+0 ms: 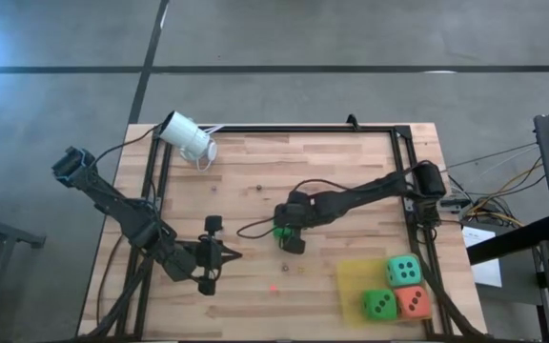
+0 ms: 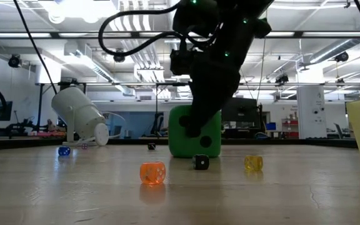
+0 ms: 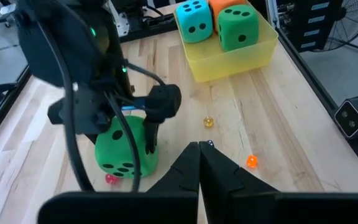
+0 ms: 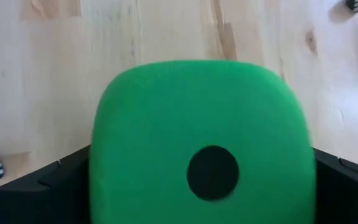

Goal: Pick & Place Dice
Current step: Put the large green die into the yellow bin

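Observation:
A bright green die rests flat on the wooden table near its middle. My right gripper is over it, slanting steeply down and open, with one finger on each side of the die. Three more dice sit in the yellow tray at the near right: a teal die, a green die and an orange-red die. My left gripper hovers shut to the left of the middle die and holds nothing. My right gripper straddles the green die's two opposite sides from above, with the one-pip face toward its camera. The die fills the gap between the fingers. I cannot tell whether they touch it. The die stands on the table.
Tiny dice lie scattered near the green die: an orange one, a black one, a yellow one and a blue one. White mugs lie at the far left. A black frame borders the table.

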